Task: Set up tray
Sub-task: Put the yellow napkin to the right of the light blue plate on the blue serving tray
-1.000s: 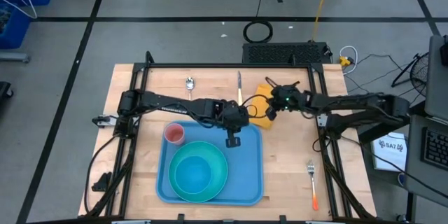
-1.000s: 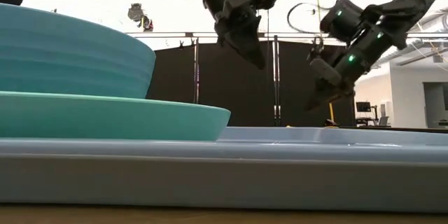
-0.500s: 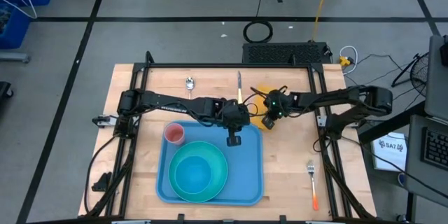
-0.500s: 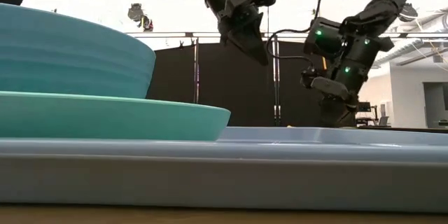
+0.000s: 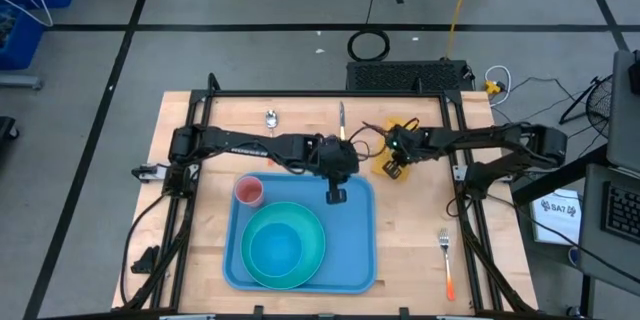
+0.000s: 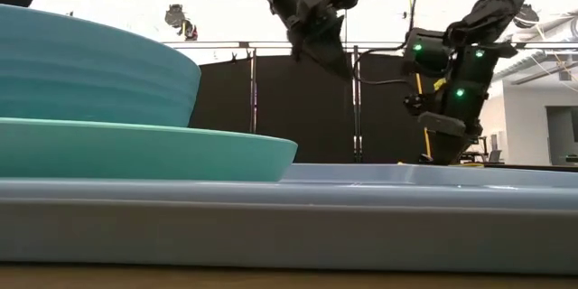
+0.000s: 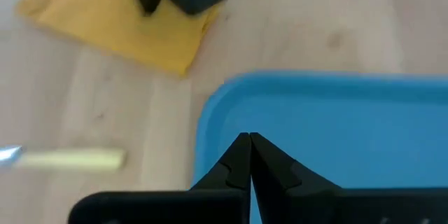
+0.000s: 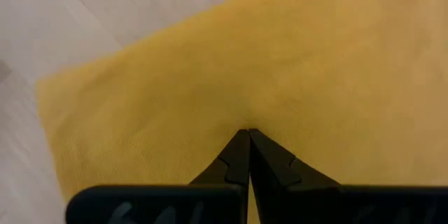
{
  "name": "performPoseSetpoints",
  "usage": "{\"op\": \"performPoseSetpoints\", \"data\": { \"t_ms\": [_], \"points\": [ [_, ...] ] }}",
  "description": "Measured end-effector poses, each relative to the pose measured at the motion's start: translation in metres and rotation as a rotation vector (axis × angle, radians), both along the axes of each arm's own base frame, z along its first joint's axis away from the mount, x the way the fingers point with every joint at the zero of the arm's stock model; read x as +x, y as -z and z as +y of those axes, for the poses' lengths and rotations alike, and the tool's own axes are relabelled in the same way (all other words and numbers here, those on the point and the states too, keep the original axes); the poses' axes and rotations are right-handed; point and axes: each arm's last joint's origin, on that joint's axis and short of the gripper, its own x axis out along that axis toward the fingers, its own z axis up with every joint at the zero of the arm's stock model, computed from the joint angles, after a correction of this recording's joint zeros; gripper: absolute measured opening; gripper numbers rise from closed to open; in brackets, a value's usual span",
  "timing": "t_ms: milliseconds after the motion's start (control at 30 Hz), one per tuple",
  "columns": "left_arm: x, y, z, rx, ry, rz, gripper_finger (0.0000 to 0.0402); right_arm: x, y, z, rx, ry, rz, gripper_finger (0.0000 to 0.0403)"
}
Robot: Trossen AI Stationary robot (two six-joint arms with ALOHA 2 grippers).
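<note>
From above, the light-blue tray (image 5: 352, 245) lay on the near half of the wooden bench (image 5: 410, 250), carrying a teal bowl on a plate (image 5: 285, 244) and a pink cup (image 5: 249, 192) at its far left corner. The left end effector (image 5: 335, 196) hung over the tray's far edge, its fingers pressed together and empty. The right end effector (image 5: 393, 169) was down on the yellow napkin (image 5: 381, 167) lying on the wood just beyond the tray's far right corner. A spoon (image 5: 271, 119) and a knife (image 5: 341, 116) lay along the far side of the bench, and an orange-handled fork (image 5: 447, 260) lay near the right edge.

At bench height, the tray's rim (image 6: 361, 206) filled the foreground with the bowl and plate (image 6: 99, 99) at left. Both arms reached down behind it.

The left wrist camera showed its closed fingertips (image 7: 246, 155) above the tray's corner (image 7: 336, 133), with the napkin (image 7: 119, 24) on the wood beyond and a pale handle (image 7: 70, 158) alongside.

The right wrist camera showed its fingertips (image 8: 246, 155) shut together directly over the napkin (image 8: 210, 84); whether they pinched the cloth could not be told.
</note>
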Motion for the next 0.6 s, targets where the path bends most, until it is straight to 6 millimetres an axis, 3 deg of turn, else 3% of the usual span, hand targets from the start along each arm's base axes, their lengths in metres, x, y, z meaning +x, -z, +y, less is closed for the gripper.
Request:
{"op": "performPoseSetpoints", "data": {
  "t_ms": [100,233,333,433,533,600],
  "points": [
    [0.008,0.002,0.015,-0.148,0.092,-0.136,0.0005,0.003,-0.015,0.011,-0.034,-0.039,-0.120,0.0000],
    [0.006,0.020,0.044,-0.306,0.181,-0.244,0.0011,0.006,-0.056,0.023,-0.131,-0.118,-0.395,0.0007],
    [0.000,0.036,0.074,-0.305,0.120,-0.328,0.0021,-0.004,-0.083,0.034,-0.186,-0.167,-0.564,0.0015],
    [-0.005,0.038,0.106,-0.348,0.039,-0.483,0.0021,-0.014,-0.113,0.045,-0.237,-0.211,-0.785,0.0022],
    [-0.011,0.030,0.144,-0.498,-0.082,-0.624,0.0015,-0.023,-0.130,0.056,-0.266,-0.274,-0.920,0.0026],
    [-0.015,0.030,0.168,-0.630,-0.083,-0.622,0.0014,-0.028,-0.139,0.062,-0.295,-0.304,-0.984,0.0027]
  ]
}}
